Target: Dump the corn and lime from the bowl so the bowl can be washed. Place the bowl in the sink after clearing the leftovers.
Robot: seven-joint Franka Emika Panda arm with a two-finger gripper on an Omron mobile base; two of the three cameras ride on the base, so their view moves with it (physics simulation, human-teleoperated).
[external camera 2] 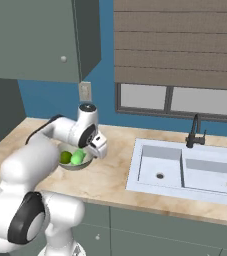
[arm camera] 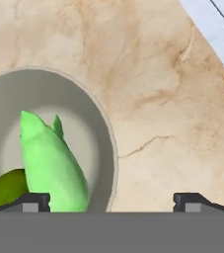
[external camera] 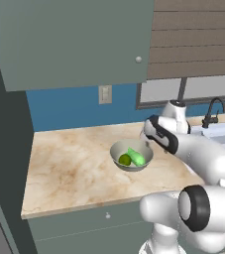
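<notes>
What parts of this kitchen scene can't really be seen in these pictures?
- Lime: hand view, mostly cut off by the bottom edge, behind the corn.
- Bowl: right base view, left and far sides partly hidden by the arm.
- Sink: left base view, cut off by the right edge and arm.

corn + lime in bowl | bowl on counter | left of sink

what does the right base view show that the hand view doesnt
Right base view alone: most of the sink with its black faucet, the window blinds and the arm leaning over the bowl.

Hand view alone: the open gripper, one fingertip over the bowl and one over the counter.

Both: the corn beside the lime in the bowl.
</notes>
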